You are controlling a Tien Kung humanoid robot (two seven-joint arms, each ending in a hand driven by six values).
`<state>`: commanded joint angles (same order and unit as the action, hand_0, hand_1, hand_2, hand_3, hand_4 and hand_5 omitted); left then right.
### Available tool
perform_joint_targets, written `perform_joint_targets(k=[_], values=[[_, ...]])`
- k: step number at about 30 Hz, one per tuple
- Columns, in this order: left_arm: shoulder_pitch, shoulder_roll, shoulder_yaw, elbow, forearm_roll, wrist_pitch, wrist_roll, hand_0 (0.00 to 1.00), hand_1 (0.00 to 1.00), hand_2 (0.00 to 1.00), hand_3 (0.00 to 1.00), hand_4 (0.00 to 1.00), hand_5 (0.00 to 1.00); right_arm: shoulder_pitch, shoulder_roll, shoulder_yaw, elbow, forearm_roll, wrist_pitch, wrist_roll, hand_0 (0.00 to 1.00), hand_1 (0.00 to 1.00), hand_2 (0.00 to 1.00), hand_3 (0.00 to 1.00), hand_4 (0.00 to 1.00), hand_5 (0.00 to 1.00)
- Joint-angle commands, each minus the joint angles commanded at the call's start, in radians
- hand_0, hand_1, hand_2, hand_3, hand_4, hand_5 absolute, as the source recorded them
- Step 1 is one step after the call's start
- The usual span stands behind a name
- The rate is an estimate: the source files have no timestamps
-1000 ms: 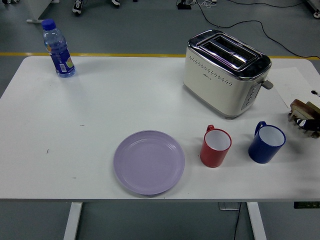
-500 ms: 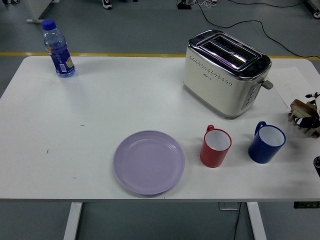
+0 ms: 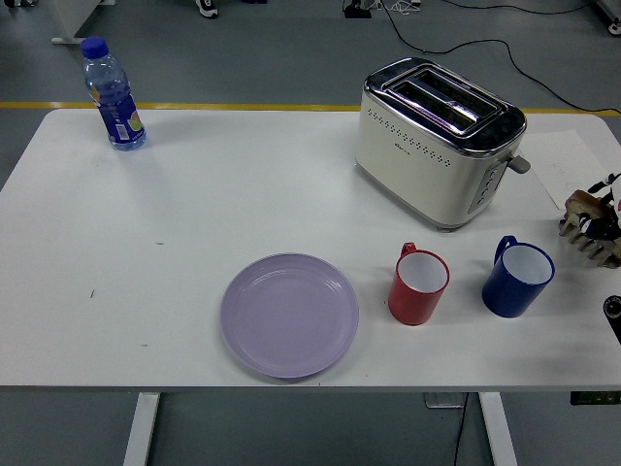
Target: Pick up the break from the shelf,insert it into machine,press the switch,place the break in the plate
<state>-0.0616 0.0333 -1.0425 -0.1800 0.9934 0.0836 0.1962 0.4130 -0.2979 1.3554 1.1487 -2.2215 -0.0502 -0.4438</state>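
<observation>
A cream and chrome toaster (image 3: 439,141) stands at the back right with both slots facing up and its lever (image 3: 519,164) on the right end. At the table's right edge a small rack (image 3: 591,237) holds a brown bread slice (image 3: 582,205). Black parts of my right hand (image 3: 604,224) show just over the rack, mostly cut off by the picture's edge. A black piece of the right arm (image 3: 614,313) shows lower at the same edge. The lilac plate (image 3: 289,314) lies bare near the front edge.
A red mug (image 3: 418,284) and a blue mug (image 3: 517,277) stand between the plate and the rack, in front of the toaster. A blue water bottle (image 3: 114,95) stands at the back left. A white sheet (image 3: 568,165) lies right of the toaster.
The black hand parts at the rack have shifted slightly, and a black piece of the right arm has come in at the right edge below the rack.
</observation>
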Motion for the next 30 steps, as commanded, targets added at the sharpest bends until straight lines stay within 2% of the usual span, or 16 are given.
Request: perform_joint_targets(k=[4,5,9,10,11,16,17,22,23,30], values=[[0.0,0.0,-0.002,0.0,0.001,0.0,0.0,0.69,0.713,0.728,0.577,0.336,0.919,0.008,-0.004,-0.015,-0.009,-0.005,0.018,-0.014,0.466,0.497,0.513,0.61,0.591,0.066],[0.0,0.0,-0.003,0.0,0.002,0.0,0.001,0.69,0.713,0.728,0.577,0.335,0.919,0.01,-0.005,-0.019,-0.011,-0.007,0.021,-0.017,0.433,0.472,0.495,0.586,0.575,0.054],[-0.001,0.0,-0.001,0.0,0.001,0.0,0.001,0.69,0.713,0.728,0.577,0.335,0.919,0.015,-0.007,-0.025,-0.014,-0.015,0.017,-0.019,0.433,0.472,0.495,0.586,0.575,0.054],[-0.002,0.0,-0.004,0.0,0.004,0.0,0.001,0.69,0.713,0.728,0.577,0.335,0.919,0.016,-0.008,-0.026,-0.014,-0.02,0.009,-0.013,0.433,0.472,0.495,0.586,0.575,0.054],[-0.002,0.0,-0.005,0.0,0.005,0.0,0.001,0.691,0.714,0.727,0.577,0.336,0.919,0.017,-0.009,-0.026,-0.014,-0.022,0.005,-0.01,0.352,0.42,0.477,0.55,0.536,0.036],[-0.003,0.001,-0.005,0.0,0.007,0.0,0.002,0.691,0.714,0.727,0.577,0.336,0.919,0.021,-0.012,-0.031,-0.015,-0.038,-0.013,-0.006,0.352,0.42,0.477,0.55,0.536,0.036],[-0.003,0.001,-0.006,0.0,0.008,0.0,0.002,0.69,0.714,0.727,0.577,0.335,0.92,0.022,-0.013,-0.033,-0.015,-0.039,-0.015,-0.005,0.329,0.388,0.447,0.522,0.405,0.002],[-0.003,0.001,-0.007,0.0,0.008,0.001,0.001,0.69,0.714,0.727,0.577,0.335,0.92,0.023,-0.023,-0.035,-0.009,-0.047,-0.048,0.002,0.329,0.388,0.447,0.522,0.405,0.002],[-0.003,0.002,-0.007,0.0,0.008,0.001,0.001,0.691,0.713,0.727,0.576,0.335,0.921,0.023,-0.028,-0.034,-0.006,-0.047,-0.057,0.005,0.355,0.376,0.431,0.518,0.35,0.002],[-0.003,0.003,-0.008,0.0,0.009,0.001,0.001,0.691,0.714,0.727,0.576,0.335,0.921,0.021,-0.068,-0.028,0.036,-0.044,-0.109,0.021,0.351,0.359,0.415,0.505,0.325,0.002]])
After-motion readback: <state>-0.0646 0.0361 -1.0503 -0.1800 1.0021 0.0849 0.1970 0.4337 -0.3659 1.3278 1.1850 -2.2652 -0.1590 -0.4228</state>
